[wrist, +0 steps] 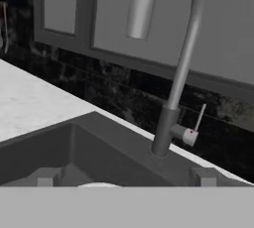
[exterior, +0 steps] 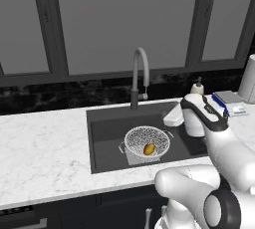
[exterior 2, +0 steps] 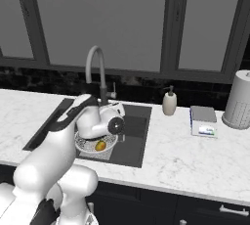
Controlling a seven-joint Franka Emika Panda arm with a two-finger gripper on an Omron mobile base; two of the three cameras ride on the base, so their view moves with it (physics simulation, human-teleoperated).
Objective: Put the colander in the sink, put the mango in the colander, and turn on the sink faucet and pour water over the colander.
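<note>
hand: one hand [wrist: 126,176], jaws spread wide and holding nothing; in the hand view its two grey fingertips [wrist: 45,176] stand far apart at the bottom, and it hangs over the right part of the sink, facing the tap.
sink faucet: one sink faucet [wrist: 171,98], straight ahead of the hand and above it; upright stem on a darker base at the sink's back rim, spout arching over the basin, a thin side lever sticking up to its right.
sink: one sink [exterior: 107,128], dark grey, let into the bench; the hand is above its right side.
colander: one colander [exterior: 146,141], a round mesh bowl standing upright in the sink, below the hand and to its left in the left base view; a pale sliver at the bottom edge of the hand view may be its rim, I cannot tell.
mango: one mango [exterior: 149,149], lying inside the colander toward its near side, apart from the hand.
bench: white marble bench [exterior: 45,143] around the sink.
right of sink: one soap pump bottle [exterior 2: 169,102], one small box [exterior 2: 203,121], one pale canister [exterior 2: 238,100] at the far right.
view differences: the right base view shows the three bench items unblocked, while the arm covers much of the colander there; the left base view shows the colander and mango whole; the lever is plainest in the hand view.
</note>
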